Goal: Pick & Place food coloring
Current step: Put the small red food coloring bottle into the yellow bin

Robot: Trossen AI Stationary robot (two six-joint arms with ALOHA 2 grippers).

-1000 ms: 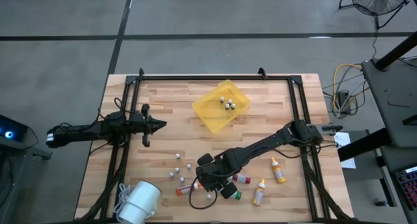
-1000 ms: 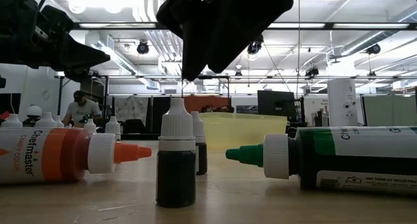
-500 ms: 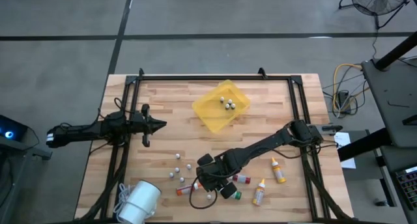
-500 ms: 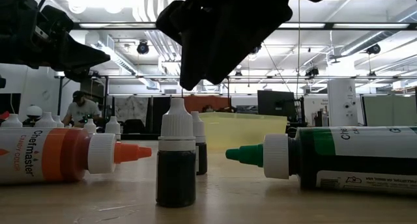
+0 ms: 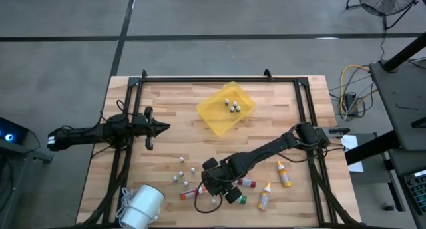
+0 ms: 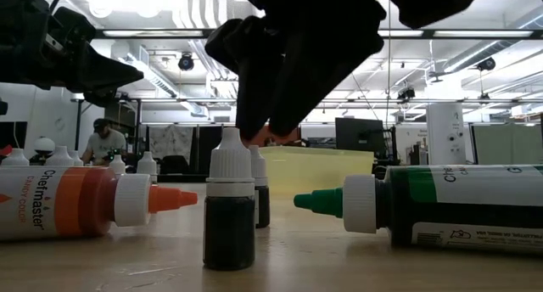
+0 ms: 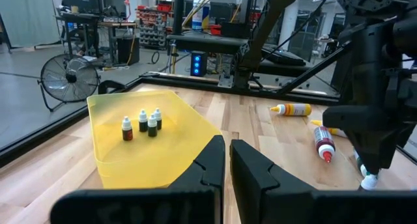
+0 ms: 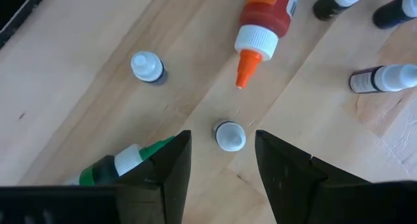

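My right gripper (image 8: 223, 137) is open and points steeply down over a small dark bottle with a white cap (image 8: 229, 135), which stands upright on the table (image 6: 229, 211). Its fingers stand on either side of the cap and just above it. Beside it, larger food coloring bottles lie on their sides: an orange-capped one (image 6: 85, 203) and a green-capped one (image 6: 424, 207). A red one (image 5: 247, 182) and two yellow ones (image 5: 284, 174) lie farther right. Several small bottles stand in the yellow tray (image 5: 216, 119). My left gripper (image 7: 227, 160) waits shut at the table's left side, held level.
Several more small white-capped bottles (image 5: 181, 172) stand scattered left of my right gripper (image 5: 216, 186). A white object (image 5: 143, 206) sits at the near left corner. Black frame rails (image 5: 219, 78) run along the table's far edge and sides.
My right gripper has come down toward the small white-capped bottle, still open and without turning. The bottles have stayed where they were.
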